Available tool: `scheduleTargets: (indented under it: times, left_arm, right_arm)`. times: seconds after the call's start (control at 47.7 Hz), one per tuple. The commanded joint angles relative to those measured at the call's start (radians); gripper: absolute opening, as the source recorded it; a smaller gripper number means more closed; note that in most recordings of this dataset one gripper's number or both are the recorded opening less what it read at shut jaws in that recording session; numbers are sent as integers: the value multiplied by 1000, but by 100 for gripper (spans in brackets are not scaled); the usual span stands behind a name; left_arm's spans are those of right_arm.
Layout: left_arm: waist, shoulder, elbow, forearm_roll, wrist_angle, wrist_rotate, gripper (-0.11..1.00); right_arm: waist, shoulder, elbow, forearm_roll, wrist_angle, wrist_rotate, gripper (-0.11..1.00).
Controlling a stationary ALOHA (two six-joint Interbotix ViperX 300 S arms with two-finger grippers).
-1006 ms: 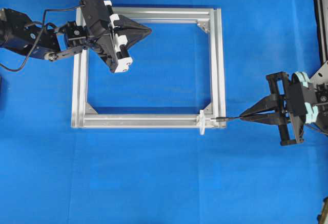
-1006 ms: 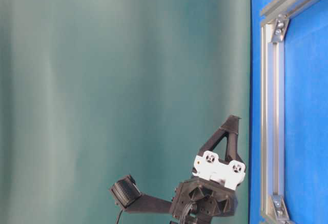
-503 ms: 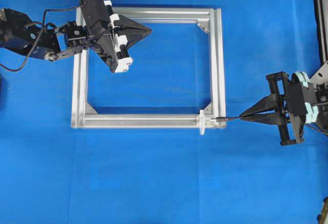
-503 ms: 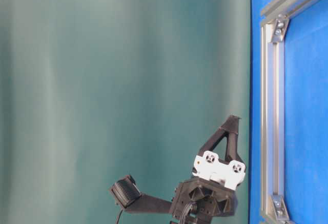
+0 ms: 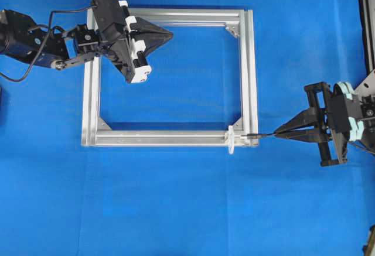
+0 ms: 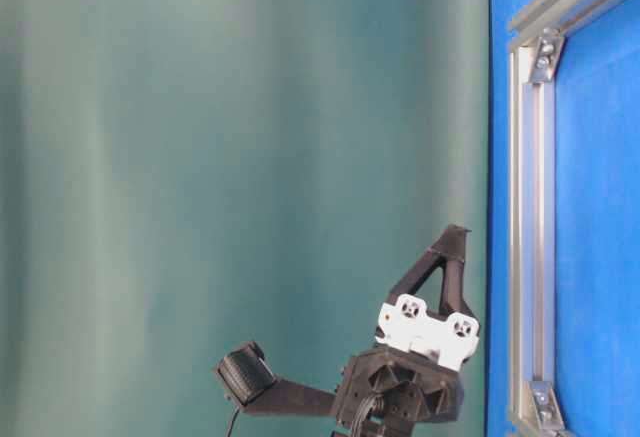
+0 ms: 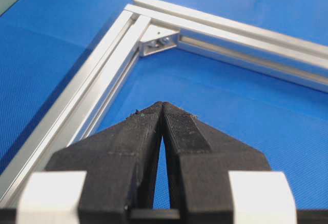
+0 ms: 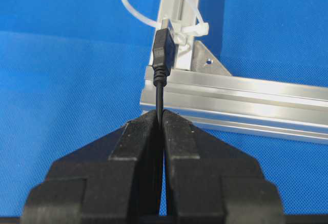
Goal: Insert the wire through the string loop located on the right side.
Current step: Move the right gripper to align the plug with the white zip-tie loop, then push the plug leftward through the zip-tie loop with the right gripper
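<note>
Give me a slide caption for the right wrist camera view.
Right hand pinches the wire, its plug poised before the white string loop on the aluminium frame.

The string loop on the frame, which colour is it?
White; the string loop shows best in the right wrist view, just beyond the wire plug.

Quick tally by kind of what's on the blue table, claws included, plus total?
Aluminium frame: 1
String loop: 1
Wire: 1, pinched in the right claw
Claws: 2, left claw shut on nothing, right claw shut on the wire
Total: 5
</note>
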Motion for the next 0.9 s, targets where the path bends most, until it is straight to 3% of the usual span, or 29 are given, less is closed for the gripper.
scheduleTargets:
  times: [0.0, 0.608, 0.88]
  left_arm:
    - [-3, -34, -6, 3, -11, -2, 0]
    - [-3, -34, -5, 3, -11, -2, 0]
    - [-3, -34, -5, 3, -11, -2, 0]
  right_arm:
    - [0, -3, -11, 0, -9, -2, -2]
    - [0, 2, -15, 2, -18, 0, -2]
    - [-2, 115, -71, 2, -60, 0, -2]
